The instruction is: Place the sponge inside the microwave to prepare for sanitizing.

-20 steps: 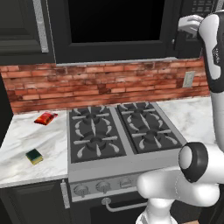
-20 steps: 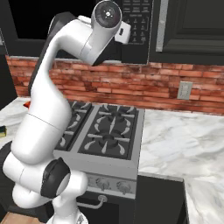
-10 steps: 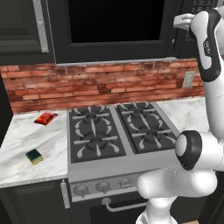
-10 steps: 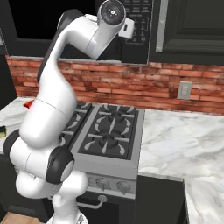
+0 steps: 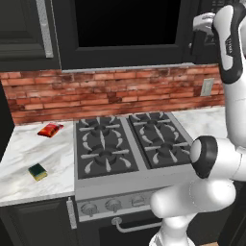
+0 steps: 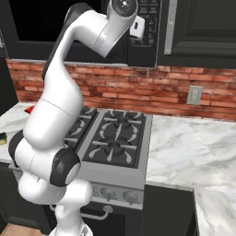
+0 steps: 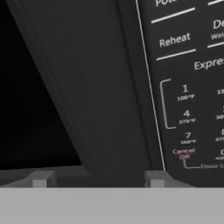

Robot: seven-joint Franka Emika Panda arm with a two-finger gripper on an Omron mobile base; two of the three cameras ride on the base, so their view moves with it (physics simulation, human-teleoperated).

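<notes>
Gripper (image 7: 94, 178) fingertips straddling microwave (image 5: 125, 33) door handle (image 7: 105, 100), grip unclear; sponge (image 5: 37, 171) lying on marble counter (image 5: 29, 158).

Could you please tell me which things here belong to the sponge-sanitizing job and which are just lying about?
Part of the job:
sponge, on the counter left of the stove
microwave, door closed
end effector, at the microwave door's edge

Just lying about:
red packet
stove
wall outlet

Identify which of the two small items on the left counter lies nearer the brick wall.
The flat red packet; it lies close to the wall, while the sponge sits near the counter's front edge.
</notes>
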